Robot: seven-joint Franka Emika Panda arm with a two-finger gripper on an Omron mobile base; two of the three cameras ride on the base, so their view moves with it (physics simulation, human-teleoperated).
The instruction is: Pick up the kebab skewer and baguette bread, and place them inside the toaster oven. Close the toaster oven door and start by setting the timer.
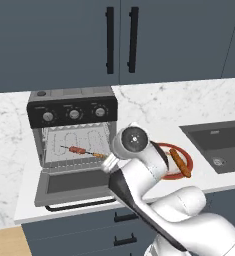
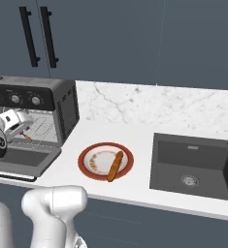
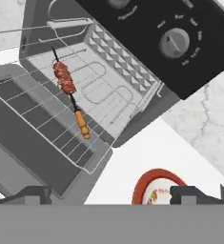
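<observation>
Oven [image 1: 72,137]: seen at centre left of the left base view, on the white counter [image 1: 139,192]; three silver knobs are set in its black top panel.
Door [image 1: 71,186]: dropped open, lying flat in front of the oven, its handle toward the counter edge.
Skewer [image 1: 82,151]: laid on the wire rack [image 3: 61,116] inside the oven; in the hand view it is found at upper left, meat chunks at one end, orange handle at the other.
Baguette [image 2: 115,166]: laid on the red-rimmed plate [image 2: 89,150] at the centre of the right base view, one end over the rim; well apart from the oven.
Sink [image 2: 193,164]: sunk into the counter at right.
Gripper [image 3: 108,193]: released, jaws spread wide, nothing held; placed just before the open oven, near the door's right corner.
</observation>
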